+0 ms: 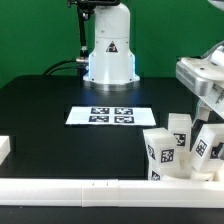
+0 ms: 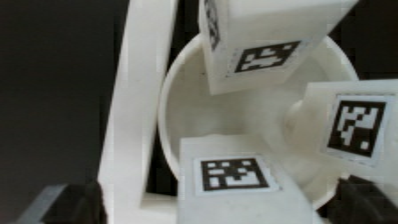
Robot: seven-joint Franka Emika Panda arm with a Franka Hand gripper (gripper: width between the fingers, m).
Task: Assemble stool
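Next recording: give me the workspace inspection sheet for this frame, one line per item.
Surface: black table, mostly bare.
Job's things: tagged white legs clustered at the exterior view's lower right; wrist view shows the seat with legs around it.
Clutter: marker board flat mid-table; long white rail along the near edge.
Grippers: gripper above the legs; mostly open; whether opening or closing cannot be told.
Cables: black cable beside the arm base.
Surroundings: green backdrop.
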